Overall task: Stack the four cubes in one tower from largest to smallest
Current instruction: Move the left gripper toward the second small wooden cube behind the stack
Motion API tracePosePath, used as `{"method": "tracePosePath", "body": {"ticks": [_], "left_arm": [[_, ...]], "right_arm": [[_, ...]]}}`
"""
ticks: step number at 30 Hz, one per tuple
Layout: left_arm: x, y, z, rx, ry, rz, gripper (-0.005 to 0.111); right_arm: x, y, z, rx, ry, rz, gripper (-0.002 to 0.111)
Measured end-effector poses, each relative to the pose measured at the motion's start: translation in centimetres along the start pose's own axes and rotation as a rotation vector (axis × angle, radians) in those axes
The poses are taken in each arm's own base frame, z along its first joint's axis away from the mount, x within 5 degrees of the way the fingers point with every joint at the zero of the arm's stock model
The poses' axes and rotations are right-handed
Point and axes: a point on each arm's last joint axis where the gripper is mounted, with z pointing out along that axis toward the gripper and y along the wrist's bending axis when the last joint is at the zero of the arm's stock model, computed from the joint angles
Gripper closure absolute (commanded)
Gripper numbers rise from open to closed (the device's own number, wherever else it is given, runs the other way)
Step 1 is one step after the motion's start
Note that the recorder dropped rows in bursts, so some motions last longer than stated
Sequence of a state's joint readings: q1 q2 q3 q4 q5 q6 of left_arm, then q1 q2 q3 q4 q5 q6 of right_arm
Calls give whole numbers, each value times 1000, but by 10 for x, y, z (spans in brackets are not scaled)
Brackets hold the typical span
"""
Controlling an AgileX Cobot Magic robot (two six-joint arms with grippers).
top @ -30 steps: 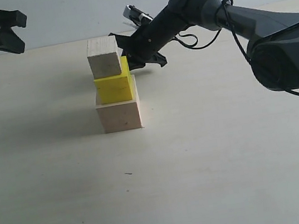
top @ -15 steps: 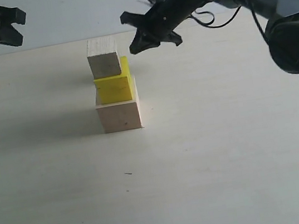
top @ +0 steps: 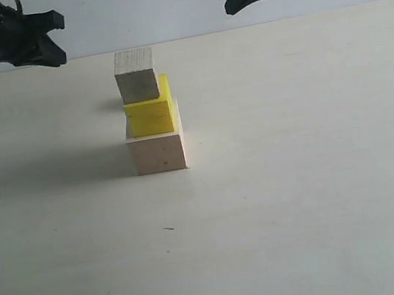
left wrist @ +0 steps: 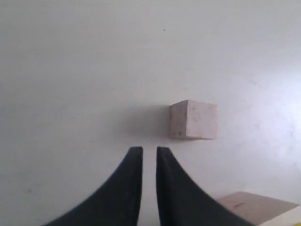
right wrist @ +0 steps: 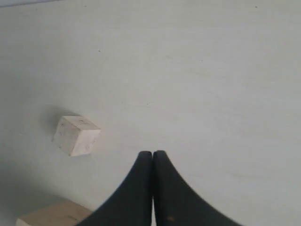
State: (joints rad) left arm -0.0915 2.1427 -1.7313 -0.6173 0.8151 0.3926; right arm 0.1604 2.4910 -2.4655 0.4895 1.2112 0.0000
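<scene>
**Three cubes up, smallest one loose on the surface**

From my station the tower [top: 151, 117] stands three high, a little left of centre in the exterior view. The largest cube [top: 157, 152], pale wood, sits on the surface [top: 298, 177]. The yellow cube [top: 151, 116] rests on top of it. The third cube [top: 135, 75], pale wood again, rests on the yellow one but is set toward its left side. A strip of yellow top shows bare on the right, and the wood edge hangs slightly past the yellow on the left.

The smallest cube [left wrist: 193, 120] lies alone on the surface, apart from the tower and not yet stacked. Both wrist cameras see it, and nothing touches it.

My left hand [left wrist: 146, 149] hangs in the air above the surface near that small cube. Its fingers are parted by a narrow slit and nothing is between them. My right hand [right wrist: 152, 153] is also raised clear, with its fingers pressed tight together and empty. In the exterior view both hands sit high, on either side of the tower.
</scene>
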Motion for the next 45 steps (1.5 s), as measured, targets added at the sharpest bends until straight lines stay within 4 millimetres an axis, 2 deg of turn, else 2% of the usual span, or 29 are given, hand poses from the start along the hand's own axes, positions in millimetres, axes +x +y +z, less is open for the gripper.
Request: {"method": "tracePosePath", "body": {"ticks": [2,8,10,13,16,23,28,33,42,45], "left_arm": [[-6,1,11,40,7,-24,80],[-18,1,40,182,70,-70,81],[-19,1,48,221,90,-81,86],[-19,0,57,243,102,-80,105],[-18,-5,63,265,116,-68,106],[-14,-20,70,295,131,-23,107],[-11,-17,77,312,149,-39,107],[0,-12,96,328,192,-53,107],[3,-38,108,344,179,19,107],[4,-37,109,317,186,37,107]], "right_arm": [[-3,7,-14,-2,-24,-14,108],[-7,23,-49,16,-85,-41,108],[-8,24,-56,37,-99,-47,108],[-9,28,-66,50,-116,-49,108],[-9,30,-74,54,-131,-45,108],[-9,34,-81,51,-143,-47,108],[-9,36,-86,51,-152,-53,108],[-9,40,-93,49,-164,-58,108],[-9,41,-94,46,-167,-57,108],[-9,41,-94,44,-167,-56,108]]}}
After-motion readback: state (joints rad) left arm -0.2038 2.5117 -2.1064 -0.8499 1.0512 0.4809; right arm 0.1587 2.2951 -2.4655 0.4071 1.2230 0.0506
